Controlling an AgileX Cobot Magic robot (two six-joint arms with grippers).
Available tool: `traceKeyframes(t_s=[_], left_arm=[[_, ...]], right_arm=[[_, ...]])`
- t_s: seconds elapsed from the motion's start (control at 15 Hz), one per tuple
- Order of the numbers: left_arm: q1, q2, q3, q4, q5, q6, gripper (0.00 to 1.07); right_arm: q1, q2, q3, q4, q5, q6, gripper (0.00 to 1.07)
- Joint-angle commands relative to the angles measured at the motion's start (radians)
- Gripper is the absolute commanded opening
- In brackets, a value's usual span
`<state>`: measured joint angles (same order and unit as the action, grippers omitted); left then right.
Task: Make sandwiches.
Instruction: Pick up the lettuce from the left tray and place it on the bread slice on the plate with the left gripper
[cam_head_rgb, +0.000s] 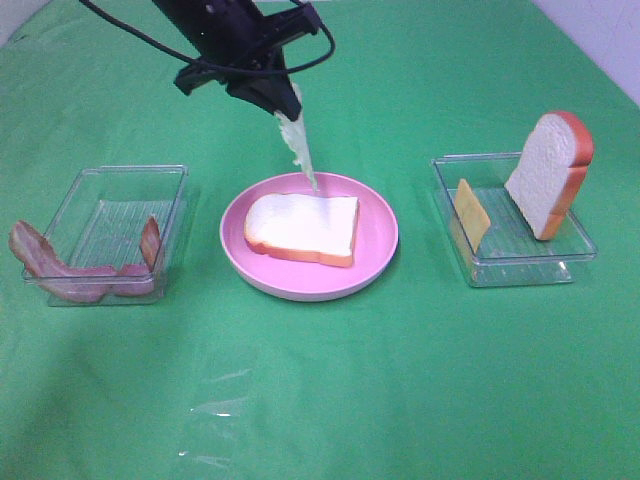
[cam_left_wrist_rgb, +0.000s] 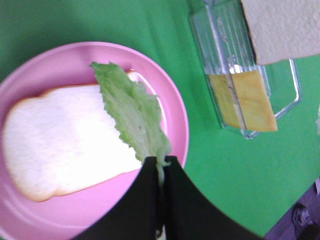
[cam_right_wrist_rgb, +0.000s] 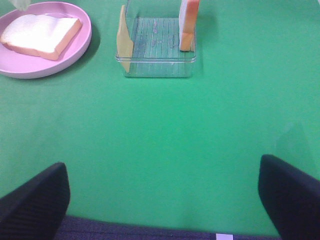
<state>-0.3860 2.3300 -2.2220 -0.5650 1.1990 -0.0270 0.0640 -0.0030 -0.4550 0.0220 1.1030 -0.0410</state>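
A white bread slice (cam_head_rgb: 302, 228) lies flat on the round pink plate (cam_head_rgb: 380, 240). My left gripper (cam_head_rgb: 286, 106) is shut on the stem end of a pale green lettuce leaf (cam_head_rgb: 300, 150), which hangs down over the back of the plate with its tip near the bread. In the left wrist view the lettuce (cam_left_wrist_rgb: 132, 110) hangs over the bread (cam_left_wrist_rgb: 65, 140) from the closed gripper (cam_left_wrist_rgb: 161, 165). My right gripper (cam_right_wrist_rgb: 162, 200) is open and empty, high over the cloth, away from the plate (cam_right_wrist_rgb: 30, 67).
A clear tray (cam_head_rgb: 105, 210) on the left holds reddish-brown bacon strips (cam_head_rgb: 60, 275). A clear tray (cam_head_rgb: 520, 255) on the right holds a yellow cheese square (cam_head_rgb: 471, 213) and an upright bread slice (cam_head_rgb: 548, 172). Green cloth covers the table.
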Motion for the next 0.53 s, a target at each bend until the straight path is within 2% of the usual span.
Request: traceKeyframes(t_s=[0.07,0.2,0.33,0.53], left_arm=[[-0.056,0.036,-0.004,-0.097,-0.023,0.063,0.00],[-0.082,0.059,-0.004,-0.153,-0.035,0.081,0.00],[-0.085,0.094,-0.004,-0.198,-0.034,0.133,0.00],[-0.063,0.137,-0.004,-0.171,0.000,0.140,0.00]], right_arm=[[-0.004,-0.033,0.004,0.004,-0.006,0.004,0.98],[-0.004,-0.033,0.004,0.004,-0.006,0.004,0.98],[-0.004,-0.033,0.004,0.004,-0.006,0.004,0.98],[-0.004,-0.033,0.004,0.004,-0.006,0.004,0.98]])
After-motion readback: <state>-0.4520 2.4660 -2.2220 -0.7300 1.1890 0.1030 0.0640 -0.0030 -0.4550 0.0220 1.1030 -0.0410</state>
